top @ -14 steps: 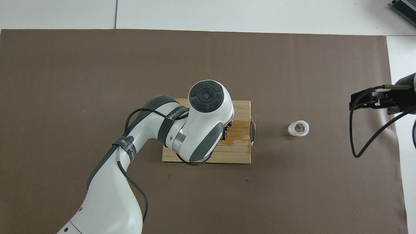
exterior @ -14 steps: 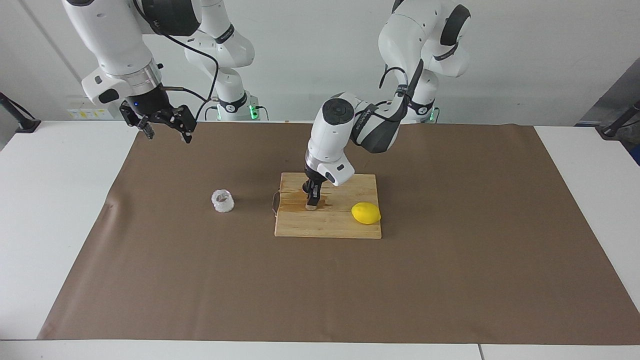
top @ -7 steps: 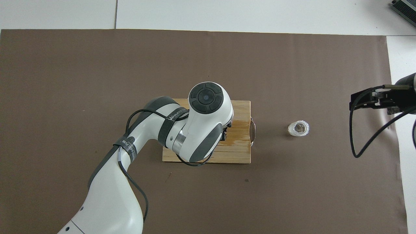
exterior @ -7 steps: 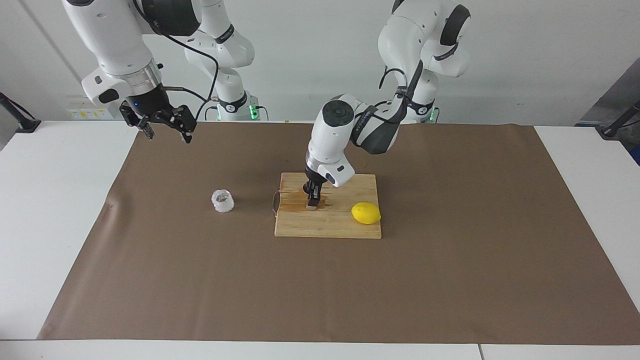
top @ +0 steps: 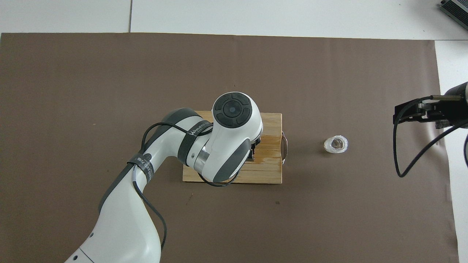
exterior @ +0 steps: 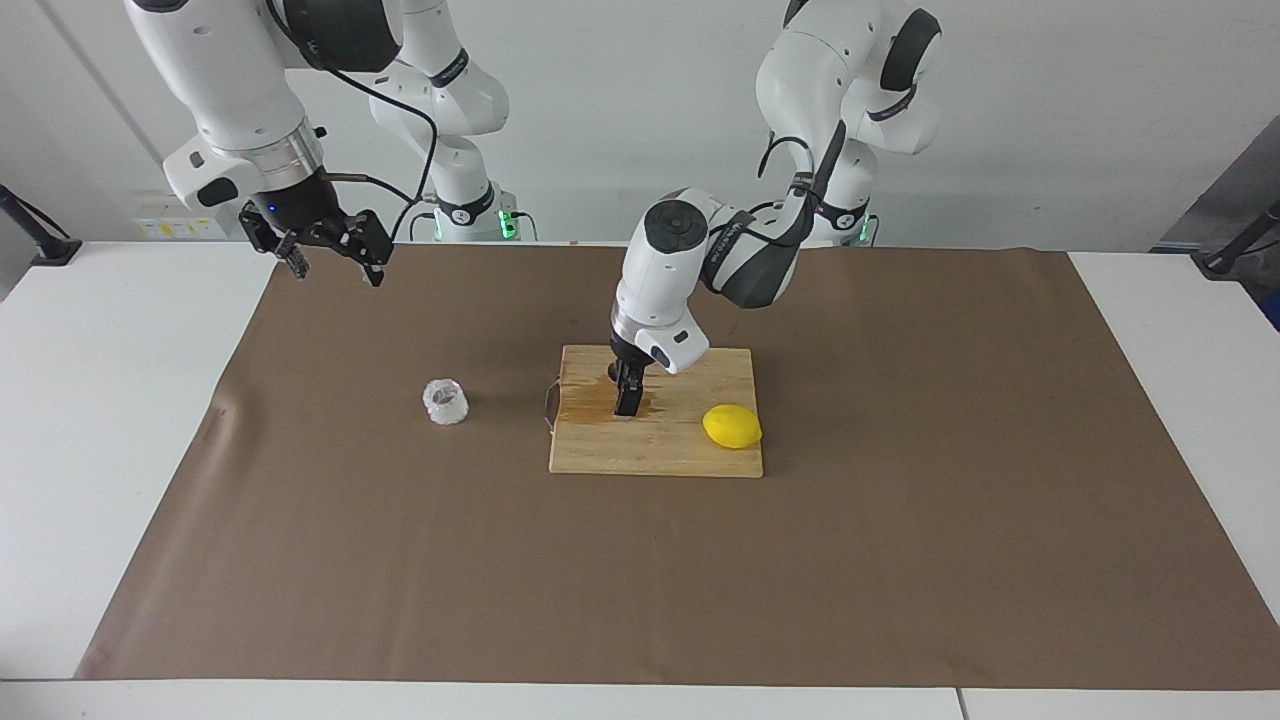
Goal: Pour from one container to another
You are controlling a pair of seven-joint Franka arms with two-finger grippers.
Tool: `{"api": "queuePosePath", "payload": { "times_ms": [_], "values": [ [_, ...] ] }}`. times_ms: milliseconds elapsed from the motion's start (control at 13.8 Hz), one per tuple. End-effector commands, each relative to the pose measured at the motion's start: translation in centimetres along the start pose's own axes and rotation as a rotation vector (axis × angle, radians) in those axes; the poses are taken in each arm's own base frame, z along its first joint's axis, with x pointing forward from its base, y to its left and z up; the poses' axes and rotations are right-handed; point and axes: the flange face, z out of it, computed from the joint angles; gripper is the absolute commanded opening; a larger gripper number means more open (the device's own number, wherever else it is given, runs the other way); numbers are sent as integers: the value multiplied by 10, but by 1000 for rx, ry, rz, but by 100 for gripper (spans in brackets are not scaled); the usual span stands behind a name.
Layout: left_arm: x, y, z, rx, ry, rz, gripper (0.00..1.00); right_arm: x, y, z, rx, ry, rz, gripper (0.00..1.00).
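The clear ribbed cup stands upright on the brown mat, beside the wooden board toward the right arm's end. My left gripper points straight down onto the board, at a wet patch. The steel jigger does not show; the gripper's dark tip covers that spot. From overhead, the left arm's wrist hides the gripper. My right gripper waits open and empty, raised over the mat's edge at the right arm's end.
A yellow lemon lies on the board's corner toward the left arm's end. The board has a metal handle on the cup's side. A black cable hangs from the right gripper.
A pale tip that showed under the left gripper is now covered by the gripper's dark end. The cup, the lemon and the right arm have not moved.
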Motion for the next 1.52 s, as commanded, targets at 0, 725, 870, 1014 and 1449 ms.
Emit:
{"api": "queuePosePath", "payload": {
  "times_ms": [0,725,870,1014,1449],
  "values": [
    [2,-5,-9,19,57,21,100,-6,3,-1,6,13,-10,100],
    [50,-9,-121,34,90,245,100,-26,24,35,10,19,-384,100],
    [68,-3,-137,32,91,306,100,-35,32,54,31,52,-545,100],
    [81,2,-146,22,110,378,100,-43,39,75,25,79,-722,100],
    [133,16,-178,14,153,590,100,-41,66,136,128,155,-1027,100]
  ]
}}
